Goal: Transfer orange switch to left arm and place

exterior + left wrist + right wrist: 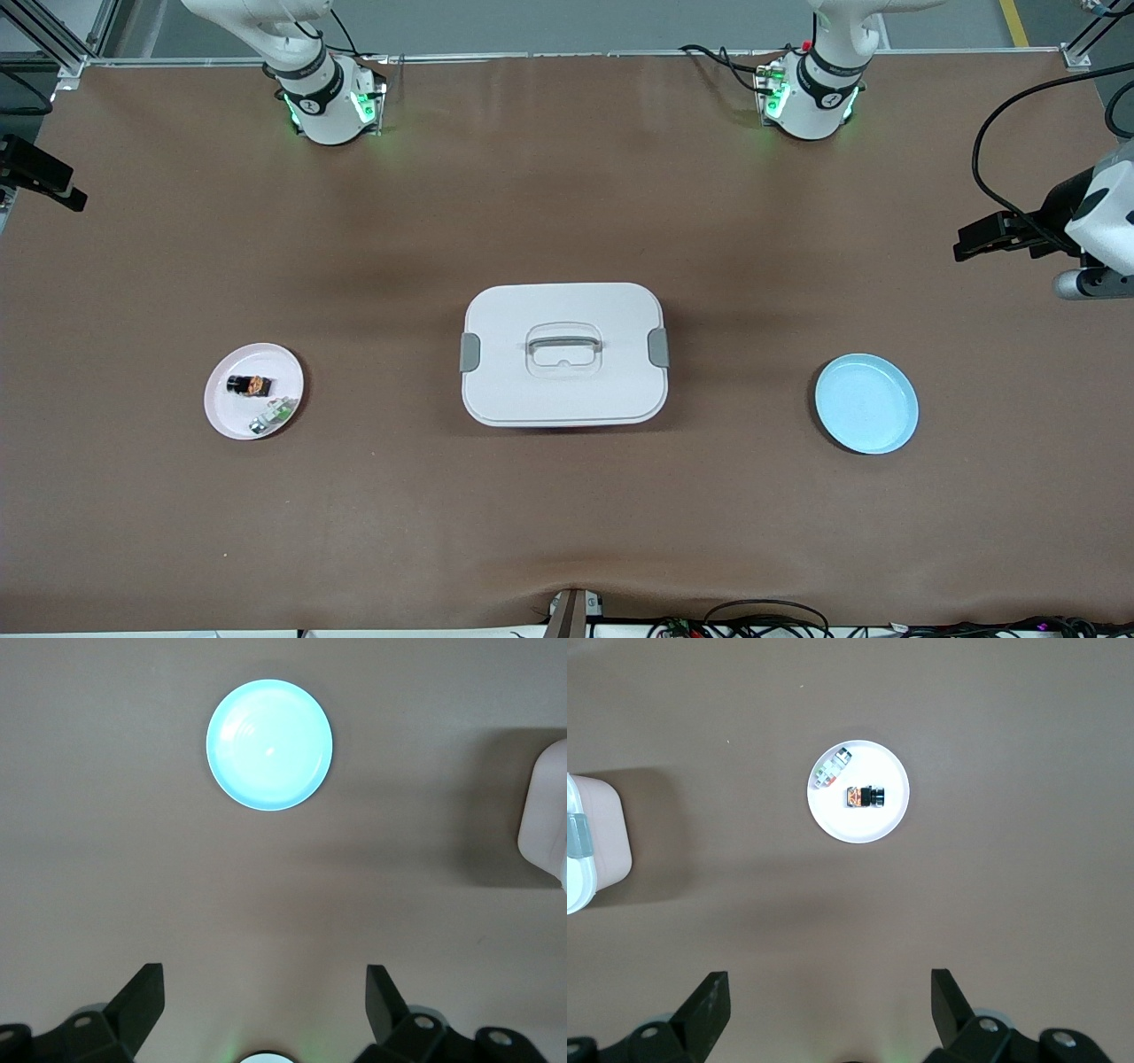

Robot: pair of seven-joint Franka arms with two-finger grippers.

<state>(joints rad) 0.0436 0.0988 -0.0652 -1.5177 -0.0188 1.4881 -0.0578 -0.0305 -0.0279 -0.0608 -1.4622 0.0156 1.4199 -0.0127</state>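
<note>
1. Right wrist view shows the orange switch (865, 797) lying on its side on the pink plate (858, 828), just beside a green-and-silver component (832, 768)
2. It looks tiny, rigid and light — likely to roll; a pinch across the black barrel seems safest
3. Right gripper (830, 1005) hangs high over the desk (567, 532) near that plate, jaws released
4. Left gripper (265, 1003) hangs over the blue plate's (269, 744) end, jaws released too
5. Between the plates sits the box (564, 354) — a handover must clear it
</note>
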